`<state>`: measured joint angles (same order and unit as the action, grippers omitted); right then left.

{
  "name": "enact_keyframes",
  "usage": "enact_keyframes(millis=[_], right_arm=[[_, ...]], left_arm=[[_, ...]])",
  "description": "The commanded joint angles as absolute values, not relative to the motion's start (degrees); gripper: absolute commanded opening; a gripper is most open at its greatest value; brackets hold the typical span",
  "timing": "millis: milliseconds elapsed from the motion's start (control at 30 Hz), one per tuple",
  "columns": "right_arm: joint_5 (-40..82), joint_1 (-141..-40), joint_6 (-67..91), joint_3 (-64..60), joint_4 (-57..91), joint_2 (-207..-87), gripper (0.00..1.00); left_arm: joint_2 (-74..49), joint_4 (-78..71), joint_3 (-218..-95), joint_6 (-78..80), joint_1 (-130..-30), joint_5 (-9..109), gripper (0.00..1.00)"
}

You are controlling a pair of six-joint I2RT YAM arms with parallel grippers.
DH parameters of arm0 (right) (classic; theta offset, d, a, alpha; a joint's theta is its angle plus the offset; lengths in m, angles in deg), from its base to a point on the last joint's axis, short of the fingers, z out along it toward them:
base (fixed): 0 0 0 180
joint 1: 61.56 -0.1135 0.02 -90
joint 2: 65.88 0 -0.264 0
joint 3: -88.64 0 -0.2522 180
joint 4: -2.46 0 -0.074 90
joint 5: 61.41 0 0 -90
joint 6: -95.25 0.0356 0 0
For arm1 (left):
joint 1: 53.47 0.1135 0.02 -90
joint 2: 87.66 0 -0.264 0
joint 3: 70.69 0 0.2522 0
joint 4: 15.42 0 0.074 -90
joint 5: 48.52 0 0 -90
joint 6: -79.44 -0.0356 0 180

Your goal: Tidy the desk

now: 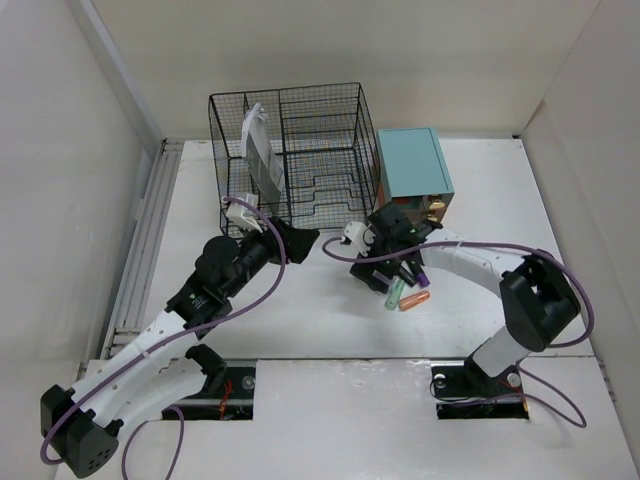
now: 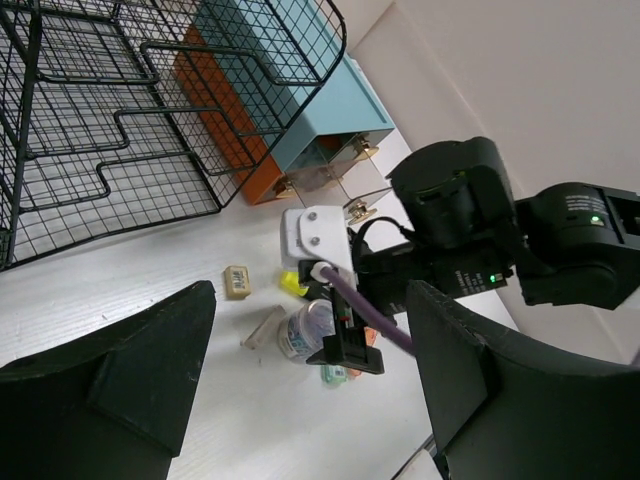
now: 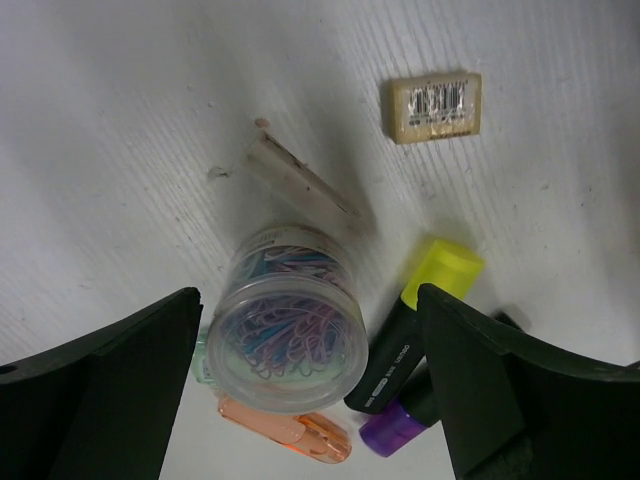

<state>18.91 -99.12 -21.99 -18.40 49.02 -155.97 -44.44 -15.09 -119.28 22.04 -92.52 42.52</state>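
While its fingers stand wide apart, the right gripper (image 3: 308, 295) hangs over a clear jar of paper clips (image 3: 288, 345), gripping nothing. Just beside the jar lie a yellow-capped highlighter (image 3: 420, 310) and an orange pen (image 3: 290, 428). To the left, the left gripper (image 2: 310, 292) is spread and empty, near the black wire organizer (image 1: 290, 150). The white desk (image 1: 300, 320) lies under both arms, with a teal drawer box (image 1: 412, 162) at its far side.

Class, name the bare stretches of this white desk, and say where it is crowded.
Bare: the desk between the left arm and right arm, in front of the wire organizer; also the stretch right of the teal drawer box. Crowded: under the right fingers, where paper-clip jar, highlighters and eraser lie close.
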Motion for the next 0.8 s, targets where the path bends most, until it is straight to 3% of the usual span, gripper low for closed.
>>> enact_keyframes(millis=[0, 200, 333, 367, 433, 500, 533, 633, 767], right_arm=[[23.3, -99.4, -22.0, -18.5, 48.4, -157.3, 0.94], [25.5, -99.4, -22.0, -19.5, 49.0, -156.5, 0.89], [26.0, -99.4, -22.0, -18.9, 51.2, -156.5, 0.67], [26.0, -99.4, -22.0, -18.9, 51.9, -157.0, 0.55], [25.3, -99.4, -22.0, -18.4, 52.5, -157.0, 0.42], [22.5, -99.4, -23.1, -17.8, 53.7, -157.0, 0.19], [22.4, -99.4, -23.1, -17.1, 53.7, -157.0, 0.19], [17.0, -99.4, -27.2, -14.3, 56.2, -155.1, 0.03], [9.6, -99.4, -32.1, -9.4, 58.8, -149.2, 0.01]], left_arm=[[-45.0, -16.9, -119.0, 21.3, -92.8, 42.6, 0.74], [-45.0, -16.9, -119.0, 21.3, -92.8, 42.6, 0.74], [-45.0, -16.9, -119.0, 21.3, -92.8, 42.6, 0.74], [-45.0, -16.9, -119.0, 21.3, -92.8, 42.6, 0.74], [-45.6, -16.9, -119.0, 21.3, -92.8, 42.6, 0.74], [-45.6, -16.9, -119.0, 21.3, -92.8, 42.6, 0.74], [-45.6, -16.9, -119.0, 21.3, -92.8, 42.6, 0.74], [-45.6, -16.9, -119.0, 21.3, -92.8, 42.6, 0.74], [-45.6, -16.9, -119.6, 21.3, -92.8, 42.6, 0.74]])
